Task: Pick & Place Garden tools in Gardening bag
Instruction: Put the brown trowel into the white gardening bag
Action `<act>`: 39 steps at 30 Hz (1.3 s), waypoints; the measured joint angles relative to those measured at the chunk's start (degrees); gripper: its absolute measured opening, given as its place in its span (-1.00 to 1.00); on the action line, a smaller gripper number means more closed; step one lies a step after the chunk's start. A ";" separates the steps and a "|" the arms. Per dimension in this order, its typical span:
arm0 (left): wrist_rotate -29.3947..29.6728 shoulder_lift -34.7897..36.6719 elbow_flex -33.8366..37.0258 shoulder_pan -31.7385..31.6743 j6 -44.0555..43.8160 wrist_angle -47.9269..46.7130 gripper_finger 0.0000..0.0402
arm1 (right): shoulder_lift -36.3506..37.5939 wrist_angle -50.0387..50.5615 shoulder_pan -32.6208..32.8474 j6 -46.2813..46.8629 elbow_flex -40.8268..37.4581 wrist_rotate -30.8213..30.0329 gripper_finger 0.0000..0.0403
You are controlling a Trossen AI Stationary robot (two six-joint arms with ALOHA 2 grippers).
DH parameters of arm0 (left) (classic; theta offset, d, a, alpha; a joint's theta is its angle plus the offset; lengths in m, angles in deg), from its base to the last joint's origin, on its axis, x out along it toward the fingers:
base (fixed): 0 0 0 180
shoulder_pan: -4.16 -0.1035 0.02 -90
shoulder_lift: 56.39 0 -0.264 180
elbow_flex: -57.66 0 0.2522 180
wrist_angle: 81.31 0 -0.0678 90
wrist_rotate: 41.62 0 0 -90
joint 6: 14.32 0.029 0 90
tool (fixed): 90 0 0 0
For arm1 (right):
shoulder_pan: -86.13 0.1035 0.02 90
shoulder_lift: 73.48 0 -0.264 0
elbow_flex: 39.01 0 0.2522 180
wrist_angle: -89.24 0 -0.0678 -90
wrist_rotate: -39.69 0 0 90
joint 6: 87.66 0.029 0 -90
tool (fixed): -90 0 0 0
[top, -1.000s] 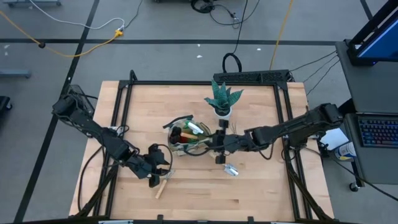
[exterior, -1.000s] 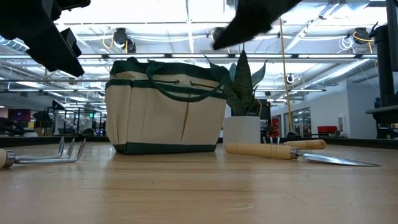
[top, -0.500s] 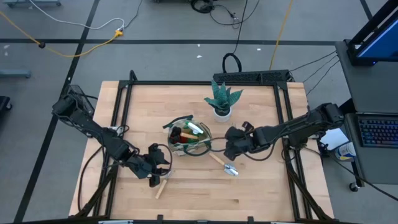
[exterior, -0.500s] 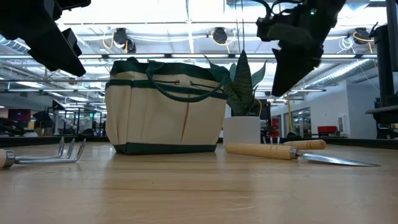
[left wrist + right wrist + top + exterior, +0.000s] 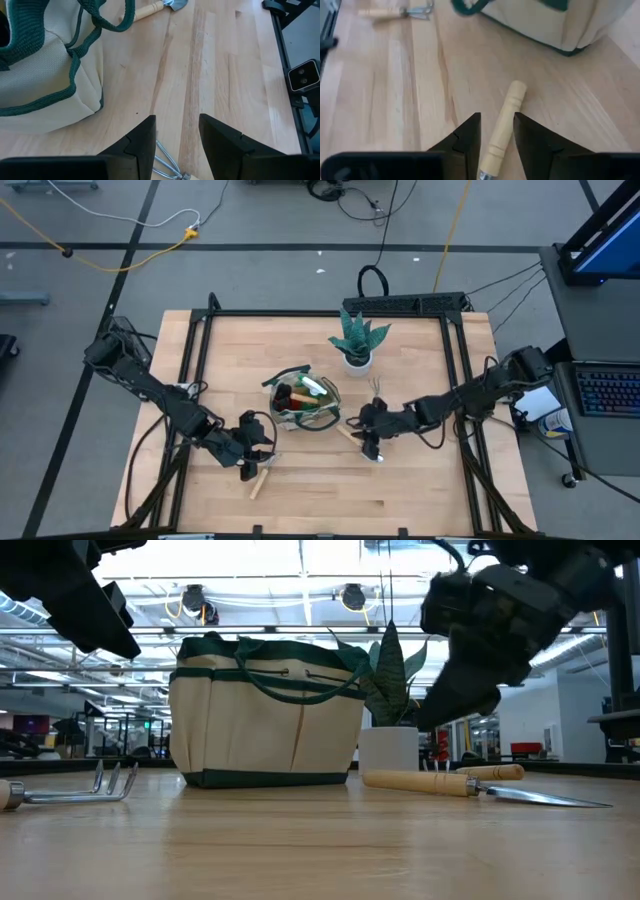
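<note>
**Right tool poised over trowel beside the bag**

The gardening bag [image 5: 303,406] sits near the middle of the table [image 5: 420,490], upright, its loop handles drooping over the rim, with several items already inside it. Just beside it, toward the right arm, a wooden-handled trowel [image 5: 470,784] lies flat on the table, handle end pointing at the bag. A second tool, a fork [image 5: 377,385], lies a little farther back, near the potted plant [image 5: 356,340].

The right tool [image 5: 497,131] hangs just over the trowel, its 2 fingers parted with the wooden handle lying in line between them; in the low view it is clear of the table and nothing is gripped.

On the other side of the bag, a wooden-handled rake [image 5: 70,790] lies flat on the table. The left tool [image 5: 177,137] hovers over its metal tines, fingers apart and empty, with the bag's fabric wall close by in its wrist view.
</note>
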State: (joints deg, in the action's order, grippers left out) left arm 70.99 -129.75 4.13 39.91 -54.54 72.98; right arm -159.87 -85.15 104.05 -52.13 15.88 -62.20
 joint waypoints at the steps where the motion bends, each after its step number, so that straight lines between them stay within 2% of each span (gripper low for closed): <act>1: 0.00 0.00 0.00 0.00 -0.01 0.08 -0.24 | 0.00 -0.87 0.33 -1.49 -0.63 -0.06 -0.44; 10: 0.02 0.00 0.00 -0.09 -0.01 1.27 -0.24 | -2.38 -1.33 1.26 -5.04 -0.14 -3.04 -0.15; 20: 0.00 0.00 0.00 -1.01 1.52 4.24 -0.24 | -12.68 -0.25 1.41 -3.23 3.86 -1.30 -0.22; 26: -0.09 0.00 0.00 -1.91 1.59 4.58 -0.24 | -13.82 0.95 0.85 -4.26 4.10 -2.60 -0.23; 30: -1.49 0.00 0.00 -2.56 2.61 4.68 -0.24 | -13.53 1.72 0.83 -6.13 4.01 -3.23 -0.34; 36: -2.12 0.00 0.00 -3.10 2.98 4.82 -0.24 | -13.46 4.33 0.63 -7.01 4.04 -3.16 -0.71; 39: -2.14 0.00 0.00 -3.10 3.67 4.93 -0.24 | -13.46 3.41 0.84 -10.15 3.98 -3.18 -0.72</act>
State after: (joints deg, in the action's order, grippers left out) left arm 68.85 -129.75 4.13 36.80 -50.87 77.91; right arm -173.33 -81.74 104.89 -62.28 19.86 -65.38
